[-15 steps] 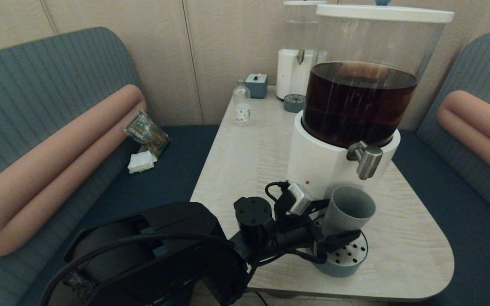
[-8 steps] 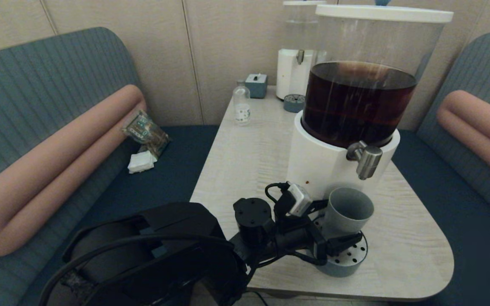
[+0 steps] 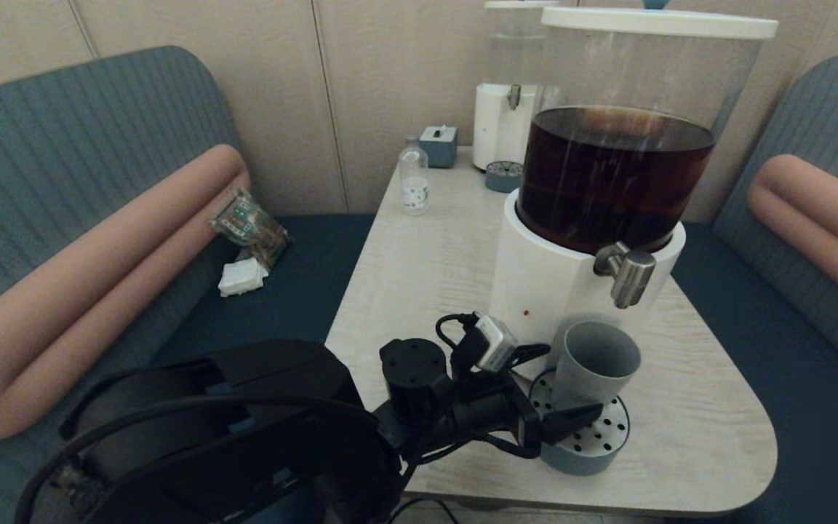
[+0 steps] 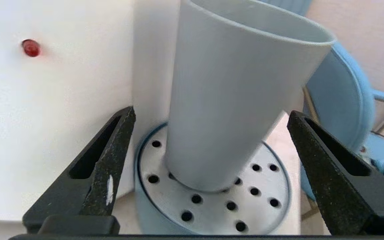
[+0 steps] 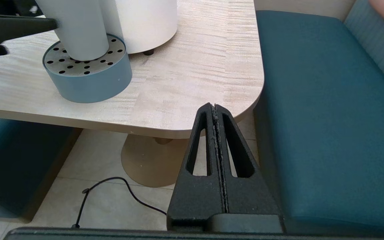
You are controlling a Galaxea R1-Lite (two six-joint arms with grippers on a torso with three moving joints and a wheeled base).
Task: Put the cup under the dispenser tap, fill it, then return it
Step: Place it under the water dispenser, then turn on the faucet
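While the cup (image 3: 595, 365) stands upright on the perforated top of the round grey-blue drip tray (image 3: 585, 453), the left end effector (image 3: 546, 389) sits just beside it with its two black fingers (image 4: 102, 173) spread wide, one on each side of the cup's lower wall and apart from it, gripping nothing. Seen from the left wrist, a clear gap separates each finger from the grey-blue wall of the cup (image 4: 232, 100), whose base rests near the middle of the drip tray (image 4: 268, 203). Directly above the cup's open mouth hangs the dispenser tap (image 3: 628, 273), a short brushed-steel spigot projecting from the white base of the large dispenser (image 3: 557, 280), whose clear tank holds dark brown liquid. Whether the cup holds any liquid cannot be told. A small red dot marks the white base beside the cup. Tray and dispenser stand at the near end of the pale wood-grain table (image 3: 419, 269).

At the far end of the table stand a small clear bottle (image 3: 413, 178), a small grey-blue box (image 3: 439, 145), a smaller white dispenser (image 3: 504, 120) and a second small drip tray (image 3: 503, 176).

The right end effector (image 5: 216, 150) hangs just beyond the table's edge over the tiled floor, parked, its fingers pressed together and holding nothing.
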